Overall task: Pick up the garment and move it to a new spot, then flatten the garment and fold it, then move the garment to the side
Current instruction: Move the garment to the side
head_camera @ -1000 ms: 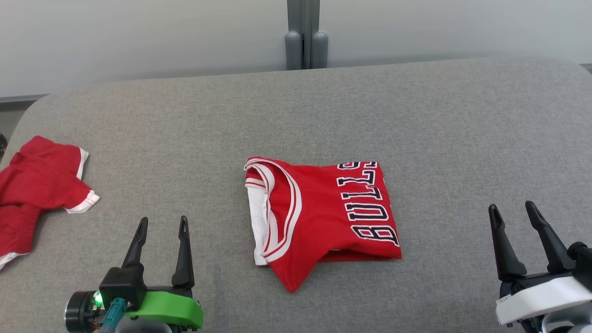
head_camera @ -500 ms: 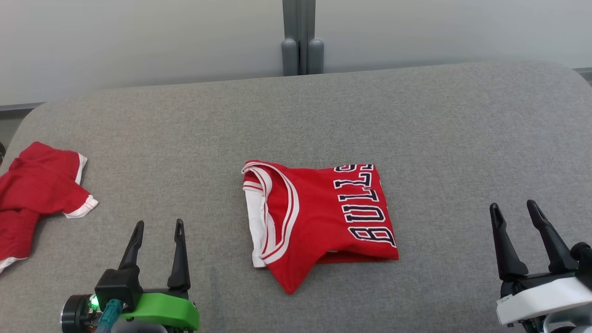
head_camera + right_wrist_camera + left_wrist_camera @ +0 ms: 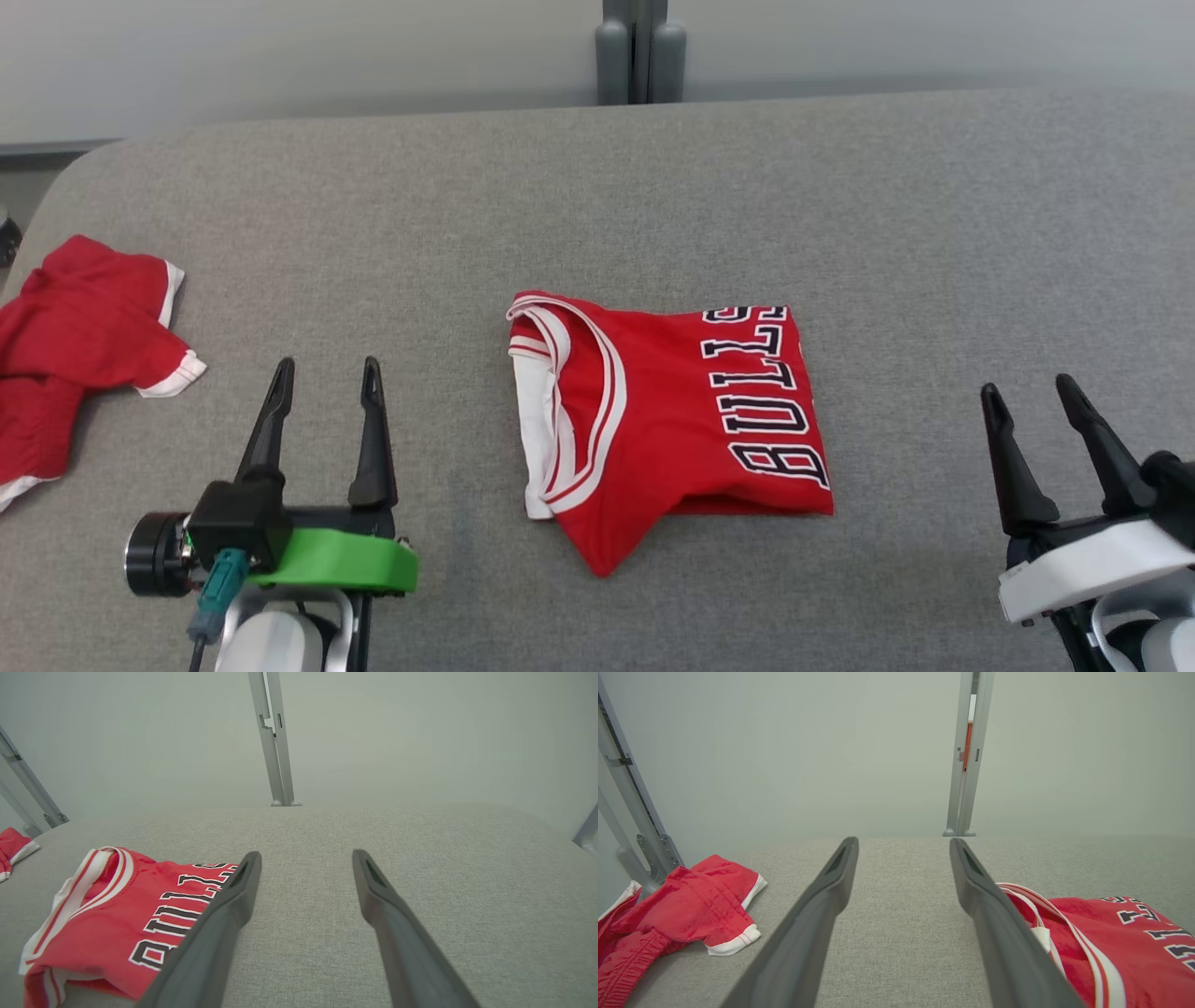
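A red jersey garment (image 3: 667,420) with white trim and dark "BULLS" lettering lies folded in the middle of the grey padded table (image 3: 840,215). My left gripper (image 3: 327,383) hovers open to its left, nothing between the fingers. Open as well, my right gripper (image 3: 1025,397) stands off to the garment's right. The left wrist view has the garment (image 3: 1111,942) at the lower right, beside the left gripper (image 3: 903,844). In the right wrist view the garment (image 3: 107,924) lies at the lower left of the right gripper (image 3: 306,856).
Red shorts with white trim (image 3: 75,345) lie crumpled at the table's left edge, also in the left wrist view as red shorts (image 3: 677,914). A grey post (image 3: 639,51) stands behind the table's far edge, against a pale wall.
The whole head view has shifted, so the camera moved. The garment stays folded in place. Both grippers remain open beside it; the left one sits slightly higher in the picture.
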